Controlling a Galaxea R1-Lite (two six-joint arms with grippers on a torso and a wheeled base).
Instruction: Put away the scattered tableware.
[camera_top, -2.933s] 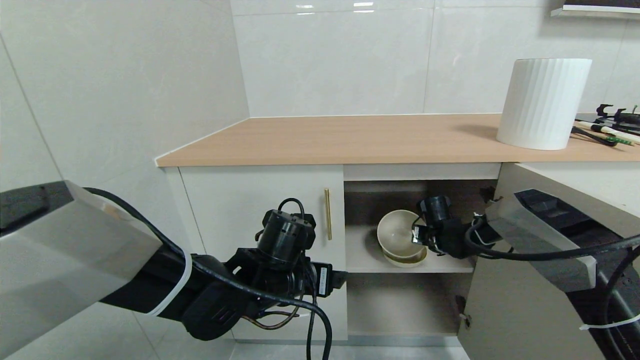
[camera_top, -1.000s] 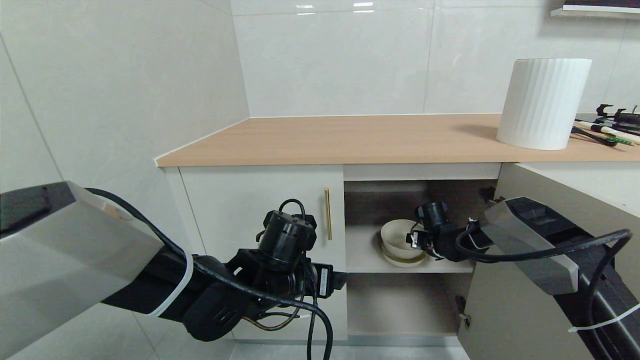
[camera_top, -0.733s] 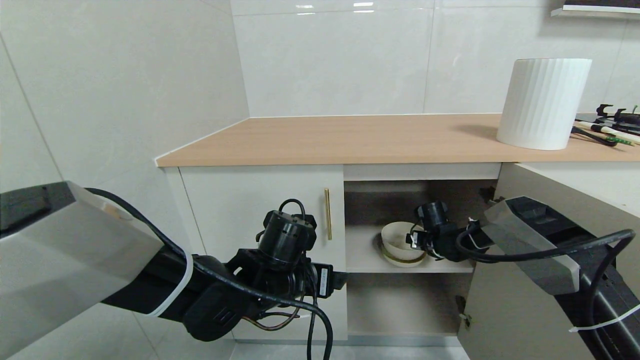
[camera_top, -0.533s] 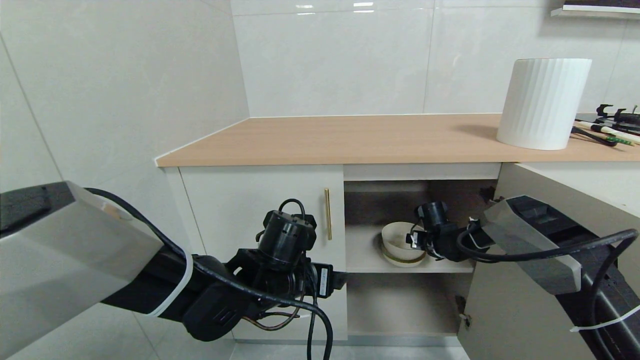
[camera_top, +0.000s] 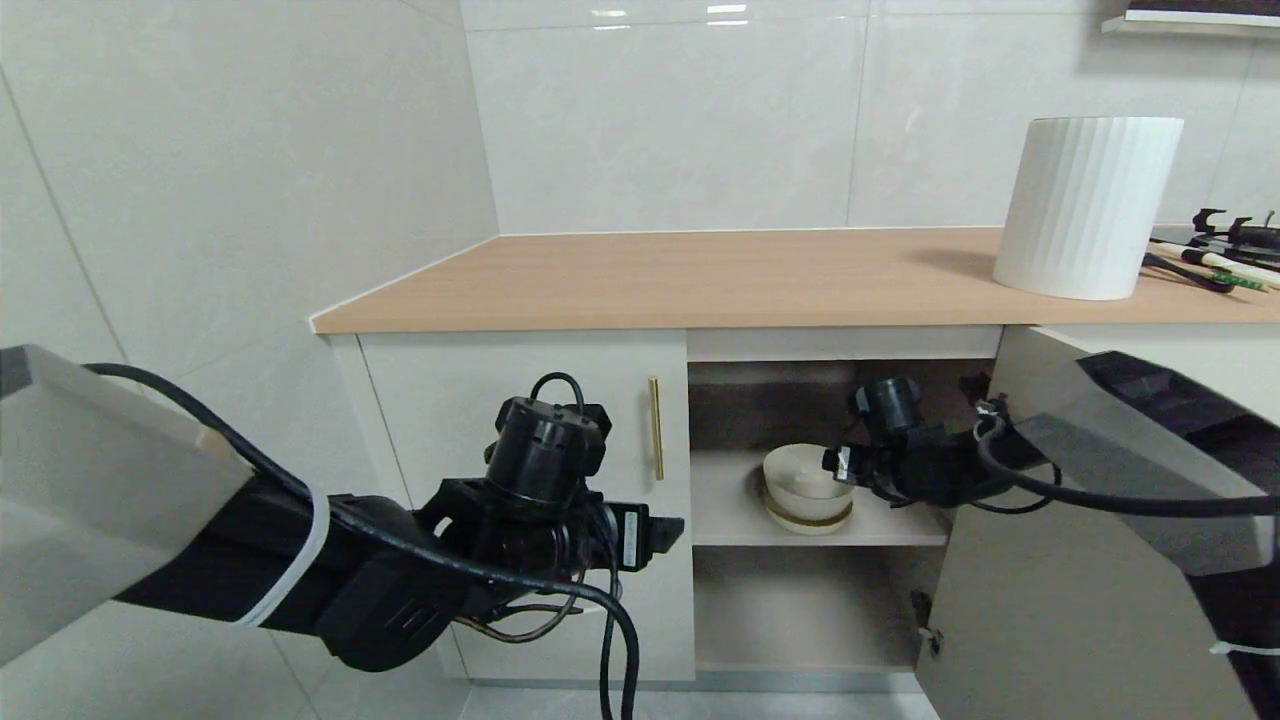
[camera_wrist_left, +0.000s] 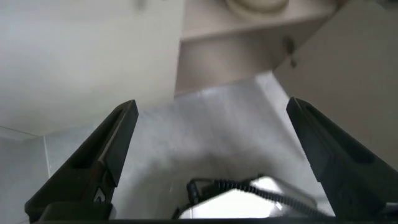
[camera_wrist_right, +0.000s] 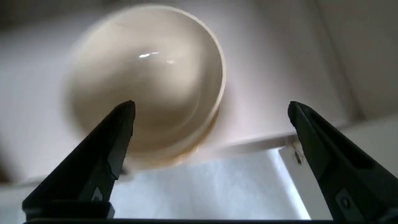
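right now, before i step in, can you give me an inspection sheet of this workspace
surface: wooden countertop over a cabinet; the cabinet shelf carries the dishes
job's things: bowl upright, nested in a shallower dish on the shelf
clutter: white ribbed container and utensils at the countertop's right end
grippers: right gripper open beside the bowl, not holding it; left gripper open, low before the closed left door
cables: black cables loop off both arms
surroundings: right cabinet door open; tiled walls
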